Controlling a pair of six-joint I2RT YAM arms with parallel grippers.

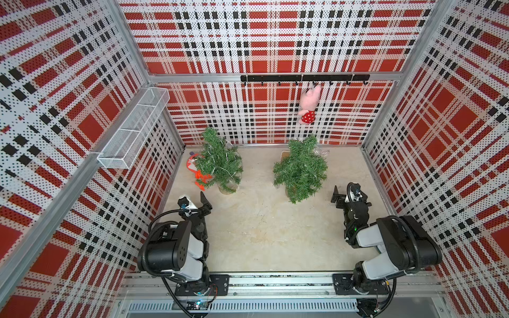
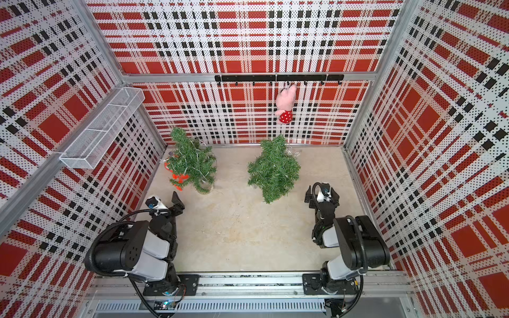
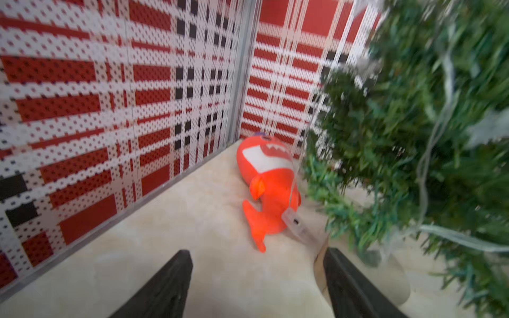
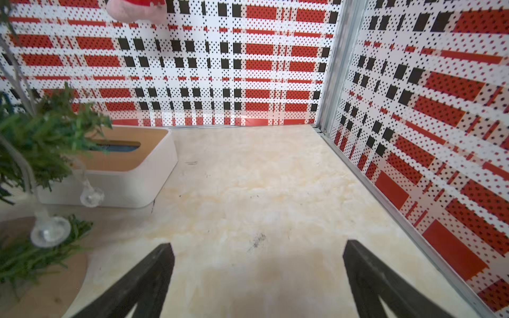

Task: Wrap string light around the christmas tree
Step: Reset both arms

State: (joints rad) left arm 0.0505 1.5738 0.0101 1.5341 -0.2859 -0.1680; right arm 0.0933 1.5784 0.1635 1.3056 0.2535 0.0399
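Green needles crowd my left wrist view, so the christmas tree [image 3: 399,132] is my landmark. Pale string light [image 3: 424,176] loops through its branches from high up to the lowest twigs.

Left gripper [image 3: 257,256] hangs just short of that tree's foot, jaws spread wide with nothing between them. Right gripper [image 4: 257,245] is well apart from that tree, out past the 2nd tree [image 1: 301,168]. Its jaws are at full spread and empty too, over bare floor [image 4: 248,192].

Now the bit that matters. The string's clear end plug [image 3: 296,224] lies on the floor at the tree's foot, right against the red plush fish [image 3: 264,187], I can't tell if touching. It sits just ahead of my left fingertips. Its long axis runs slantwise, 1 end toward me and the other toward the fish. The cord climbs from it up into the branches.

Of my 2 arms the left is plainly nearer; the right would have to cross past both trees.

My read: the winding here looks mostly done, with only this tail loose. If I go for it, I'd come in low with the left, closing across the plug's narrow side and minding the fish and the bottom twigs.
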